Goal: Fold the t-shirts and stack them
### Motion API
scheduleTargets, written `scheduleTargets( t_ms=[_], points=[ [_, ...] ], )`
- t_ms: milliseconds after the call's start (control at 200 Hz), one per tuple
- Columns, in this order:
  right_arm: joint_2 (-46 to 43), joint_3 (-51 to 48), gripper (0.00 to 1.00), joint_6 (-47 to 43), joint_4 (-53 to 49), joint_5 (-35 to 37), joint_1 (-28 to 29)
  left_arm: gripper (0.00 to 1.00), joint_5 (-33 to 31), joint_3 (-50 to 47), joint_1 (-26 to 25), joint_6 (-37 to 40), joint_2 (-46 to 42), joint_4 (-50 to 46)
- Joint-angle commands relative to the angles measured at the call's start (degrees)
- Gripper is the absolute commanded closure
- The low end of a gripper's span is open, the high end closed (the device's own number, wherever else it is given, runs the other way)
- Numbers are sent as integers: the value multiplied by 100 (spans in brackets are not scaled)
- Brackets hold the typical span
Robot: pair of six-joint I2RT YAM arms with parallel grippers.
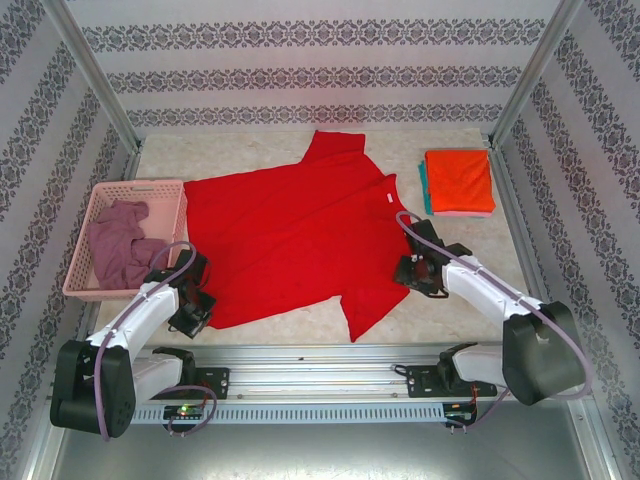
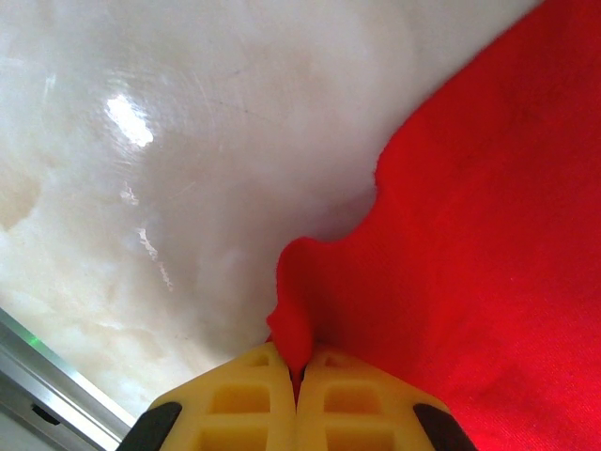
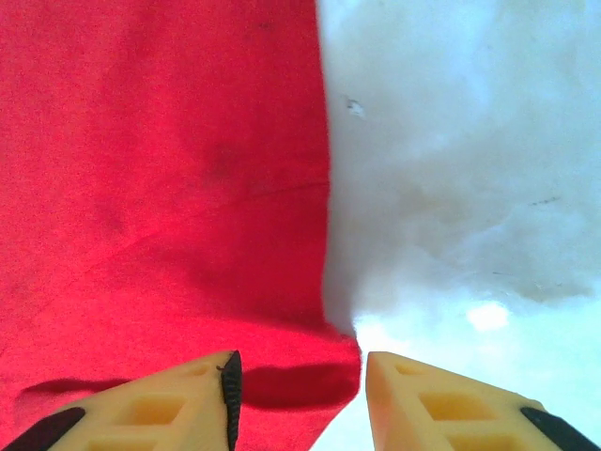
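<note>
From the overhead camera I see the bright red short-sleeved cloth t-shirt (image 1: 290, 235) spread flat on the pale marbled table (image 1: 250, 150). Left of the red shirt sits the pink plastic lattice basket (image 1: 130, 186), with the dusty mauve cloth t-shirt (image 1: 118, 245) crumpled inside. Beyond the red shirt's far right sleeve lies the folded orange cloth t-shirt (image 1: 458, 178), stacked on a teal cloth t-shirt (image 1: 424, 188) of which I see just an edge. My left gripper (image 1: 195, 305) is at the red shirt's near left corner, and my right gripper (image 1: 415, 270) is at its near right edge.

On the left wrist camera, the left gripper (image 2: 298, 371) has its yellow fingers pressed together, pinching a raised fold of the red shirt's (image 2: 470, 235) edge. Bare table (image 2: 188, 141) lies left of the cloth.

On the right wrist camera, the right gripper (image 3: 299, 371) stands spread. The red shirt's (image 3: 160, 169) corner lies flat between its fingers, unclamped, with table (image 3: 451, 141) to the cloth's right.
</note>
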Motion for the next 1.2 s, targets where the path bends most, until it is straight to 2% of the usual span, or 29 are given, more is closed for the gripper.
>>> scheduleTargets(
  t_ms=[0,245,405,490,555,615,724,899,1039,1194],
  points=[
    [279,-14,62,279,-191,-246,-5,100,-51,-107,66,126,140,270],
    [898,72,63,572,-280,-856,61,100,-51,-72,75,137,130,278],
    [1075,162,73,617,-250,-845,125,100,-34,-89,84,128,121,308],
    [1046,171,75,680,-277,-778,138,100,-34,-74,93,148,120,289],
    [906,126,70,775,-312,-705,134,100,-34,-47,101,163,112,266],
    [721,38,62,869,-314,-686,149,100,-42,-37,104,172,99,242],
    [447,-171,62,1056,-337,-640,207,100,-43,-28,110,181,96,247],
    [397,-356,71,1197,-198,-655,266,100,-16,-36,119,175,94,268],
    [433,-287,94,1101,-103,-436,254,100,10,-34,120,181,60,240],
    [272,-233,100,1075,-73,-331,263,100,-14,-63,119,139,-80,155]
  ],
)
